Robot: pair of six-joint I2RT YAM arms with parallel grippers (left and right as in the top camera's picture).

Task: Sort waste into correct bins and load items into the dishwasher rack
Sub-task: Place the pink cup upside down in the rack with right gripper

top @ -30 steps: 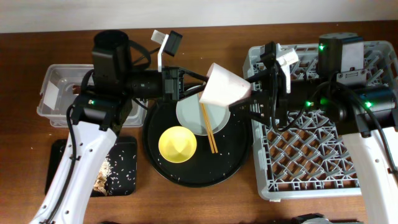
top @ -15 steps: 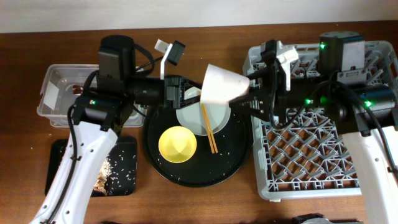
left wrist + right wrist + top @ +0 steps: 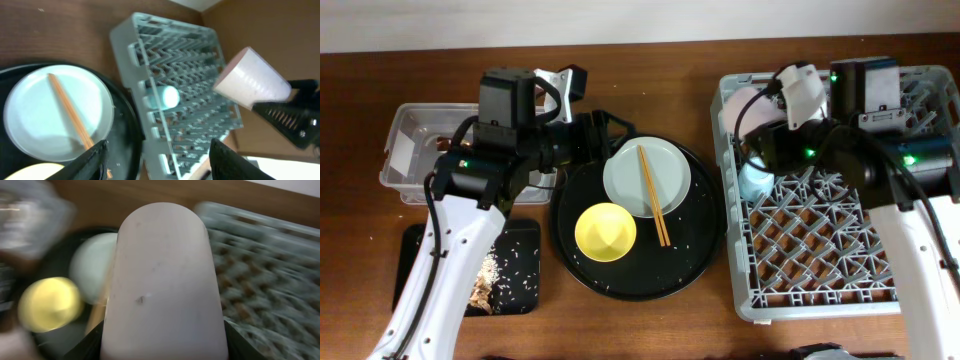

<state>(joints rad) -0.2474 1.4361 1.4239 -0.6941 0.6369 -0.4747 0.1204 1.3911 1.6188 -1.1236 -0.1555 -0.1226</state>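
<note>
Above rack point(image 3: 820, 260) now, right gripper point(image 3: 768, 140) seemingly clamps pink cup point(image 3: 165, 280); left fingers point(image 3: 95, 162) apart.

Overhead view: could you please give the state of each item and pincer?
pale pink cup, held tilted over the dishwasher rack
light blue cup, standing upside down in the rack
white plate, on the round black tray, chopsticks lying across it
yellow bowl, on the tray beside the plate
left pincer, open and empty
right pincer, shut on the pale pink cup
</note>
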